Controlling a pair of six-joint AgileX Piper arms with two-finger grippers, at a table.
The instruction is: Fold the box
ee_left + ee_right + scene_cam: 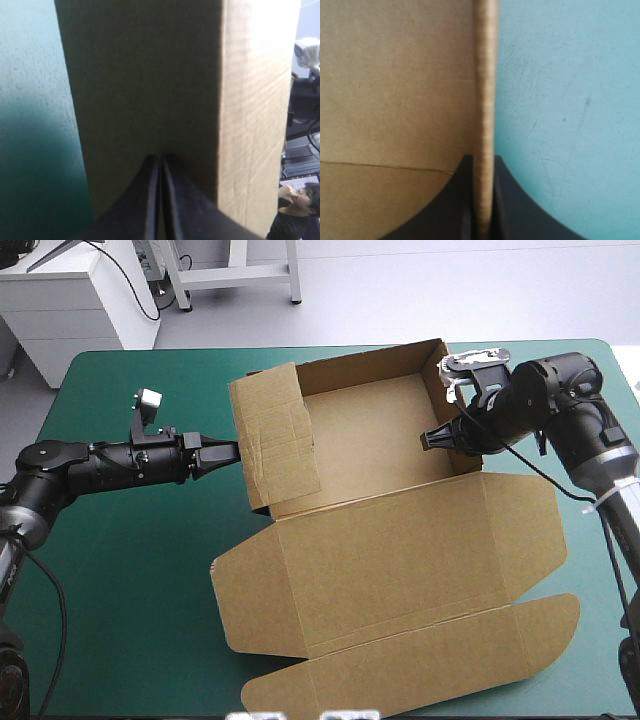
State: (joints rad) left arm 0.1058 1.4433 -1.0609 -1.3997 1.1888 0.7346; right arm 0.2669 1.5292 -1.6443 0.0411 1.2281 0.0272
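The brown box (390, 560) lies in the middle of the table as an open tray, with its walls raised at the far side and its lid (400, 610) flat toward the front edge. My left gripper (232, 451) is shut, its tip against the outside of the left wall (270, 440). In the left wrist view the black fingers (160, 159) meet in a point on that wall (150, 75). My right gripper (430, 439) is shut on the right wall (455, 390). In the right wrist view the wall's edge (485, 75) stands between the gripper's (483, 165) fingers.
The teal-green cover (130, 570) shows to the left of the box and under my left arm. The lid's rounded flaps (545, 625) reach close to the front edge and the right side of the table. Inside the tray the floor (370, 440) is bare.
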